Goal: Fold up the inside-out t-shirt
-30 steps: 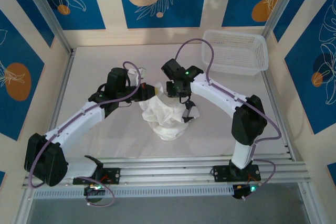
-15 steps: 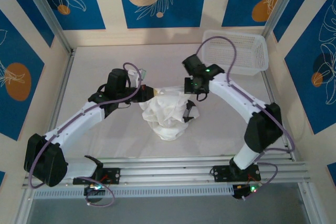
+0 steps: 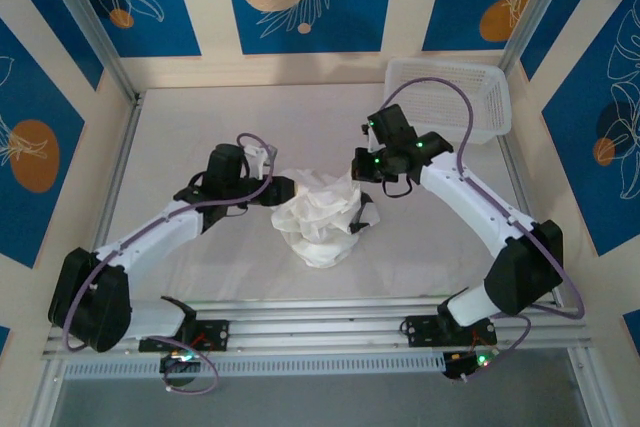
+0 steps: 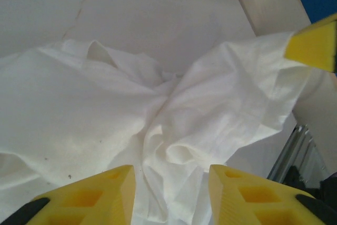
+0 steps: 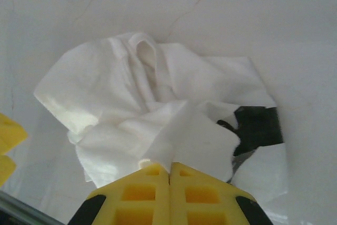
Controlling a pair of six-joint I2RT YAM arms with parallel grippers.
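Observation:
The white t-shirt (image 3: 316,223) lies crumpled in a heap in the middle of the table. My right gripper (image 3: 357,169) is at its upper right edge, and in the right wrist view it (image 5: 169,166) is shut on a raised flap of the cloth (image 5: 116,93). My left gripper (image 3: 286,190) is at the heap's upper left. In the left wrist view it (image 4: 171,185) stands open with folds of the shirt (image 4: 79,114) between and below its fingers. A dark patch (image 5: 255,127) shows at the shirt's right side.
A white mesh basket (image 3: 450,97) stands at the back right of the table. The right gripper's yellow finger (image 4: 316,46) shows in the left wrist view, holding up a corner of cloth. Metal rails (image 3: 330,325) run along the near edge.
My right gripper has swung slightly to the right and risen. The left arm has shifted a little nearer beside the heap.

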